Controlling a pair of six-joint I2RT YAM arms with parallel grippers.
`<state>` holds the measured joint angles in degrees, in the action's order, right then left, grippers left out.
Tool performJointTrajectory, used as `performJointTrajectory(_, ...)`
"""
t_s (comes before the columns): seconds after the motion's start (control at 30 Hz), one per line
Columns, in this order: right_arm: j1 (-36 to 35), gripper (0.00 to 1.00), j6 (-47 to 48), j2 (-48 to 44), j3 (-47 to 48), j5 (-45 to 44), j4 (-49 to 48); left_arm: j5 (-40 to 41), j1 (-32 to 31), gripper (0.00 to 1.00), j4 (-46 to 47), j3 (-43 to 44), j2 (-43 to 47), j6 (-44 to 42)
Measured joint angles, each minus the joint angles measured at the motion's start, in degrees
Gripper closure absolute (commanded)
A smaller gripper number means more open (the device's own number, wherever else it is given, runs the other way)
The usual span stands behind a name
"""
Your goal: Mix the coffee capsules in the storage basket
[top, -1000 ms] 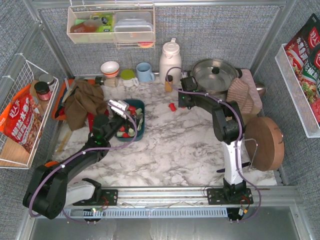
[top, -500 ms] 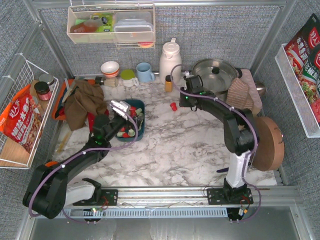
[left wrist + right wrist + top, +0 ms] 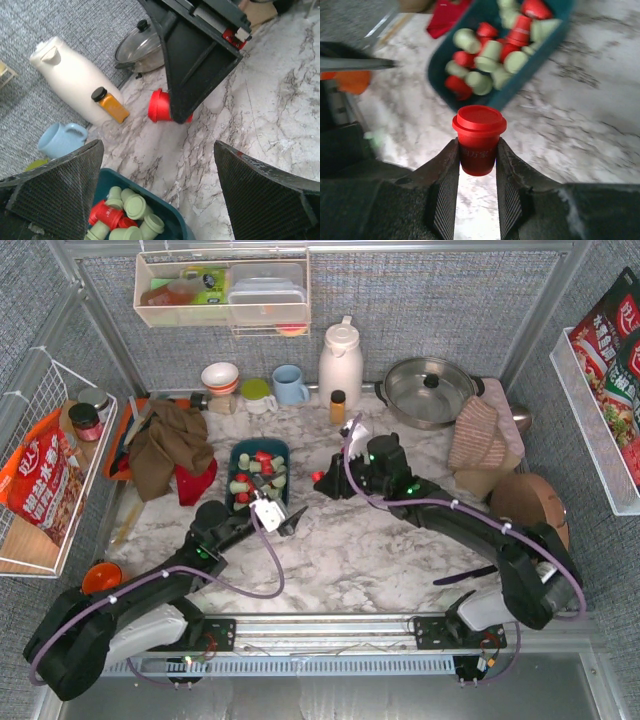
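The dark teal storage basket (image 3: 277, 450) sits left of centre on the marble table, holding several red and mint green coffee capsules (image 3: 256, 476). My right gripper (image 3: 325, 483) is shut on one red capsule (image 3: 318, 477) and holds it above the table just right of the basket. In the right wrist view that capsule (image 3: 479, 135) stands upright between my fingers (image 3: 442, 185), with the basket (image 3: 520, 85) ahead. My left gripper (image 3: 283, 521) is open and empty, just near of the basket. The left wrist view shows the basket corner (image 3: 172, 215) and the held capsule (image 3: 159, 106).
A white jug (image 3: 340, 360), amber bottle (image 3: 338, 405), blue mug (image 3: 290, 385) and lidded pot (image 3: 430, 390) line the back. A brown cloth (image 3: 170, 445) and red cloth (image 3: 197, 483) lie left of the basket. A round wooden board (image 3: 530, 515) is at right.
My right gripper closed on the red capsule that lay on the table by the pot and carried it forward-left beside the basket. My left gripper drew back out of the basket toward me.
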<state>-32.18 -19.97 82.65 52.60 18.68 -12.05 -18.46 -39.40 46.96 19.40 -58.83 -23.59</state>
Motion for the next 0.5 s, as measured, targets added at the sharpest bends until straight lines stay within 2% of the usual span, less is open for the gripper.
performJointTrajectory(0.23, -6.73, 0.78, -0.61, -4.74, -1.86, 3.76, -3.58, -0.13, -3.67, 0.01, 0.04, -1.38, 0.70, -7.76)
performJointTrajectory(0.5, -10.97, 0.78, -0.63, -5.40, -1.88, 3.78, -3.56, 1.20, -4.85, 0.01, 0.04, -1.64, 0.96, -10.51)
